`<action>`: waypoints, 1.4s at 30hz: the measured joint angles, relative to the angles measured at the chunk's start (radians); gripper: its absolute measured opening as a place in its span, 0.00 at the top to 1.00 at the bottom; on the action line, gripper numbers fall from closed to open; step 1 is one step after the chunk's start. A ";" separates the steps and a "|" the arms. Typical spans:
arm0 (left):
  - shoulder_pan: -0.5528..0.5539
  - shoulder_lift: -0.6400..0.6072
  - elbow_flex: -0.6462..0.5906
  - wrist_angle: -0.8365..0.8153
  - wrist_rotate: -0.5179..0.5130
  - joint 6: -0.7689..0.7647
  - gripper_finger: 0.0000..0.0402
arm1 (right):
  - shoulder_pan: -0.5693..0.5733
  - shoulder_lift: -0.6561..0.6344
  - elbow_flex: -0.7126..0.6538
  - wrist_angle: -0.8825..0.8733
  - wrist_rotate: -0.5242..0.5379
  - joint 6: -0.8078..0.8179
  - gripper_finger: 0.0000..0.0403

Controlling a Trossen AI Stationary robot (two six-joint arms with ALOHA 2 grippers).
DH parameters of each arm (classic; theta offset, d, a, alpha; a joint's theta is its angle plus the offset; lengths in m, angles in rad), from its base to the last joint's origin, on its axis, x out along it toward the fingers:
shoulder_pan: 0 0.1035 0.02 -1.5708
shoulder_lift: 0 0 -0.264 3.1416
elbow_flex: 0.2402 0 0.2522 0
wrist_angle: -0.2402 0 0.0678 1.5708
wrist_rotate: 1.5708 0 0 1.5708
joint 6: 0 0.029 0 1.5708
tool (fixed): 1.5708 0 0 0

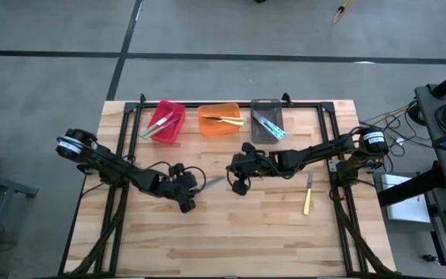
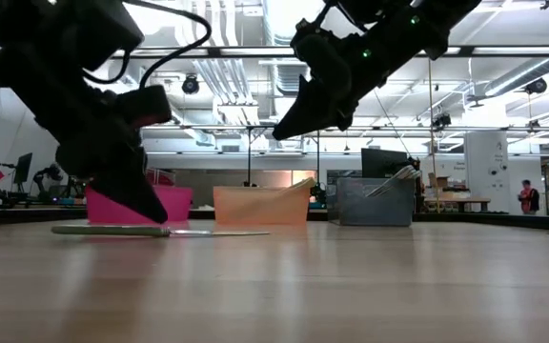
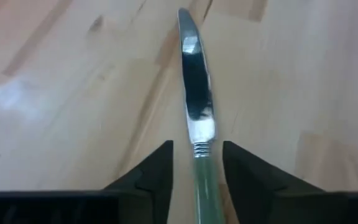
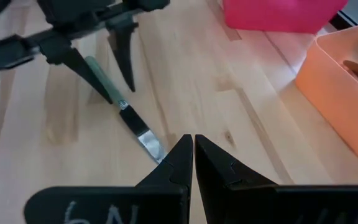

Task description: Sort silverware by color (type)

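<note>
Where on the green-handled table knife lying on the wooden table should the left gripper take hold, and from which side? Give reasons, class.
Grip the green plastic handle just behind the blade, from above. The green-handled metal knife lies flat on the wooden table, so its slim sides are free. The left gripper already straddles the handle with fingers open; the right gripper hangs shut near the blade tip.

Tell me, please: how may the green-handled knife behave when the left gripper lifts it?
The green-handled knife looks stiff, so it probably will not bend. Its smooth, narrow handle between the left gripper fingers may slip or swivel. The metal blade's weight could tip it downward.
</note>
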 joint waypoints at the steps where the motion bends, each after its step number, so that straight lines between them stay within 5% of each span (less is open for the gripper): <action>1: 0.000 0.011 0.000 0.005 -0.001 0.004 0.68 | 0.001 0.000 0.000 0.000 0.000 0.000 0.98; 10: -0.005 0.148 0.003 0.149 -0.009 -0.017 0.64 | 0.002 0.000 -0.002 0.001 0.000 -0.007 0.98; 23: -0.026 0.178 0.005 0.142 -0.044 -0.132 0.83 | 0.002 0.000 -0.055 0.038 0.001 -0.007 0.98; 29: -0.040 0.170 0.004 0.137 -0.055 -0.249 0.97 | 0.002 0.000 -0.056 0.036 0.000 0.003 0.98; 42: -0.070 0.003 -0.004 0.054 -0.040 -0.262 0.99 | 0.001 0.000 -0.057 0.134 -0.017 -0.061 0.98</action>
